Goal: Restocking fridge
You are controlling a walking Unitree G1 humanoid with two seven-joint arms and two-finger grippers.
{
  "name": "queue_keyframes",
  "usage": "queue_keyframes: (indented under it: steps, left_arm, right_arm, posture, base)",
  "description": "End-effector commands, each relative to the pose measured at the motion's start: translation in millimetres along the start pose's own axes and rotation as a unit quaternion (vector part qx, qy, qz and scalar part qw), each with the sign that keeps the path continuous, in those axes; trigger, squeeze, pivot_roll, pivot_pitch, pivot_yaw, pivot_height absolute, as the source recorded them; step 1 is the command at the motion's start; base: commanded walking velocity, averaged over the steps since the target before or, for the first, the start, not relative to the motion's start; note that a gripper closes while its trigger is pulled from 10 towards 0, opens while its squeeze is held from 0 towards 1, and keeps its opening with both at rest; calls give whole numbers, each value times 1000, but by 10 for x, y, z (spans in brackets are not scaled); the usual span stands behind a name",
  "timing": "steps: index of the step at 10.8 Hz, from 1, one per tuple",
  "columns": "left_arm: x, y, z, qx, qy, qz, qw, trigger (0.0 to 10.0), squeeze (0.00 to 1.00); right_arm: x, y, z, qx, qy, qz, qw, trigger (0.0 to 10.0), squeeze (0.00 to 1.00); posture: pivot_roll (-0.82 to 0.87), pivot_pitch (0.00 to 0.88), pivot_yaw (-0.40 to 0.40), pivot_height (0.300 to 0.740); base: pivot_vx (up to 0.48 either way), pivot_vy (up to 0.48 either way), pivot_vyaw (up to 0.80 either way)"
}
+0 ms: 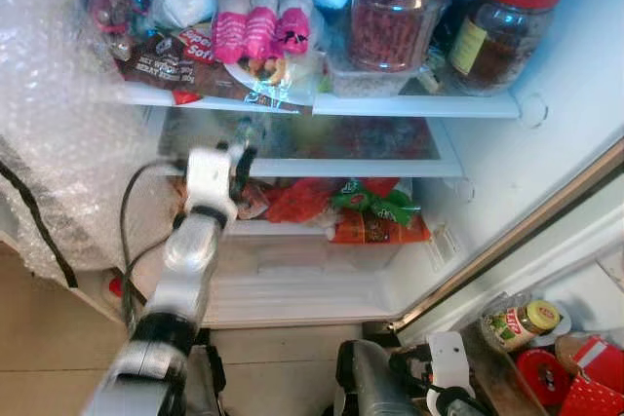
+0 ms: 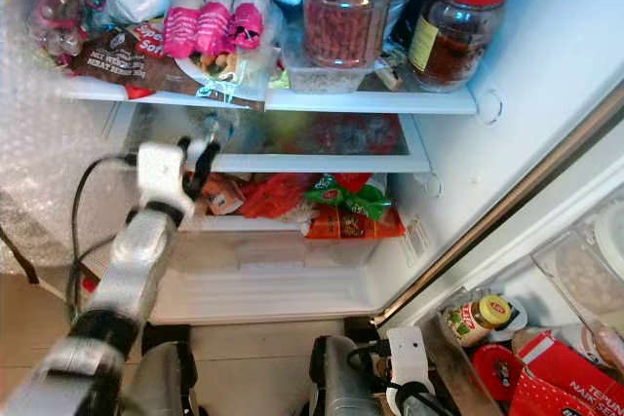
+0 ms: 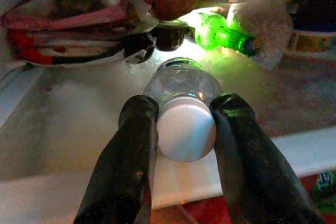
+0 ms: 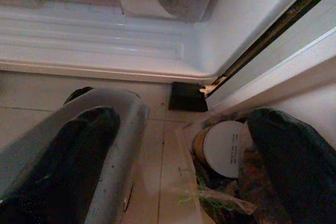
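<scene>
My left gripper (image 1: 242, 148) reaches into the open fridge at the level of the middle glass shelf (image 1: 390, 166). In the left wrist view its two black fingers (image 3: 137, 129) are shut on the white cap of a clear plastic bottle (image 3: 181, 80). The bottle points inward over the frosty shelf. Behind it lie a green bottle (image 3: 220, 32) and a dark lid. My right gripper (image 4: 184, 129) hangs low by the fridge's bottom edge, open, with nothing between its fingers.
The top shelf holds two red-lidded jars (image 1: 395, 12), pink packets (image 1: 258, 26) and snack bags. Red and green packets (image 1: 361, 207) crowd the lower shelf. Bubble wrap (image 1: 58, 124) hangs at the left. Door-shelf jars (image 1: 526, 321) sit at lower right.
</scene>
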State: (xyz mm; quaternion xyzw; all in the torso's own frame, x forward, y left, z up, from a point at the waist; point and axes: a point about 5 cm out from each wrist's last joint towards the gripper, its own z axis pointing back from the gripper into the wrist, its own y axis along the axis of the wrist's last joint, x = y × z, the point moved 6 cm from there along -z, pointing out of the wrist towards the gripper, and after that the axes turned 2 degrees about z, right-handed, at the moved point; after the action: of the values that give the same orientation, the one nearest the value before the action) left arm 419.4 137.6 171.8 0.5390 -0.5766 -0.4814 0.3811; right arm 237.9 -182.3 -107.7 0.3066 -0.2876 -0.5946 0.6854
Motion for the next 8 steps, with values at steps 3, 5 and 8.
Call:
queue_keyframes:
  steps: [3,5,8]
  left_arm:
    - [-28,-356,31,-75,33,55,995,10000,0]
    - [-89,-404,28,-85,44,63,993,10000,773]
    - [-118,-402,21,-82,51,67,993,10000,1000]
  right_arm:
    - [-97,-723,244,-126,6,-8,992,10000,0]
    - [-98,-725,244,-126,6,-7,992,10000,0]
    - [-101,-725,244,-127,9,-7,992,10000,0]
  posture:
    - [-131,207,-66,585]
    - [-123,207,-67,585]
    - [-122,208,-67,585]
  base:
    - [0,0,0]
    - [0,0,0]
    - [0,0,0]
